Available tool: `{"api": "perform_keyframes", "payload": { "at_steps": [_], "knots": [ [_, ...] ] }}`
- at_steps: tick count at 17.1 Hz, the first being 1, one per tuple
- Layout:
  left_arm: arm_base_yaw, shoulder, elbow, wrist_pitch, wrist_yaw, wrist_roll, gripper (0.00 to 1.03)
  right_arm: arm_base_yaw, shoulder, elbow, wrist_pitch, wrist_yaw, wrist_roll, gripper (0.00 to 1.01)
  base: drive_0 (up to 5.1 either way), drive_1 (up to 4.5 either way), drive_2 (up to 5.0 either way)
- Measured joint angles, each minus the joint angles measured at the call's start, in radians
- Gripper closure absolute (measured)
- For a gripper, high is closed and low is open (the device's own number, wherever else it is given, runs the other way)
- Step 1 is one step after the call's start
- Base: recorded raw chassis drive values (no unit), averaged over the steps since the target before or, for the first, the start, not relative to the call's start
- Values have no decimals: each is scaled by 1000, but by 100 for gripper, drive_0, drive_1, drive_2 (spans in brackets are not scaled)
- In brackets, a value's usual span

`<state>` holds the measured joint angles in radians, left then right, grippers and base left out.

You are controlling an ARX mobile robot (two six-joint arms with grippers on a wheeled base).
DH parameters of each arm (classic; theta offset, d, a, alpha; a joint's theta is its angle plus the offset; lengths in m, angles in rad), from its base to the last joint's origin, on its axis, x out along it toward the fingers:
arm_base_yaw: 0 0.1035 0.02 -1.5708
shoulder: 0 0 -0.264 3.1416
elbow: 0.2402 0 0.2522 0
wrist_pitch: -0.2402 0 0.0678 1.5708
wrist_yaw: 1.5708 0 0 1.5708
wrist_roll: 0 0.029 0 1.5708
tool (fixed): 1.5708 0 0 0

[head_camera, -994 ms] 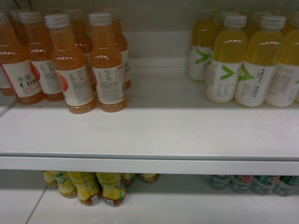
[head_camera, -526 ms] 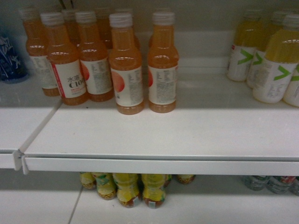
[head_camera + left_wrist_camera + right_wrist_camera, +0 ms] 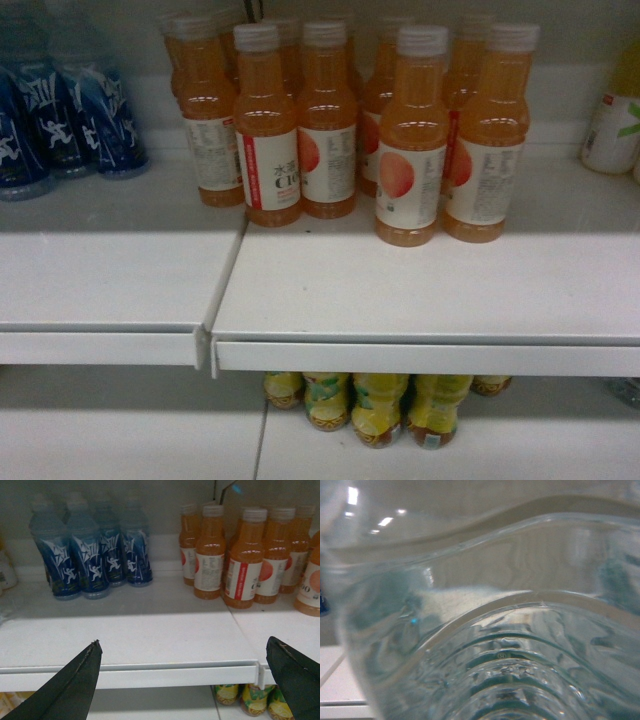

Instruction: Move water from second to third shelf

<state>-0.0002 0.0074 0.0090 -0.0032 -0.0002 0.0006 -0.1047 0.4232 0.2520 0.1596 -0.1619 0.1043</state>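
1. Shelf [image 3: 400, 300]: white, two panels meeting at a seam left of centre in the head view; a lower level shows beneath.
2. Orange bottles [image 3: 410, 150]: upright cluster at 12 o'clock on the right panel.
3. Blue bottles [image 3: 92, 555]: upright group at 10 o'clock in the left wrist view, well apart from the orange bottles.
4. Yellow bottles [image 3: 390, 405]: lower level, at 6 o'clock in the head view.
5. Water bottle [image 3: 510, 645]: clear ribbed plastic filling the right wrist view, pressed close to the lens.
6. Left gripper [image 3: 182, 680]: fingers [image 3: 75, 682] spread wide, holding nothing, in front of the shelf edge.
7. Right gripper: fingers not visible; their state cannot be told.
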Motion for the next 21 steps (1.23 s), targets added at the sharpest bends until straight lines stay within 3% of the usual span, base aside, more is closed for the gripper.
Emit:
{"api": "perform_keyframes", "payload": {
  "at_steps": [21],
  "knots": [
    [0,0,0,1,0,0,5,0,-2,0,6,-4,0,60,-500,237,237]
  ]
}}
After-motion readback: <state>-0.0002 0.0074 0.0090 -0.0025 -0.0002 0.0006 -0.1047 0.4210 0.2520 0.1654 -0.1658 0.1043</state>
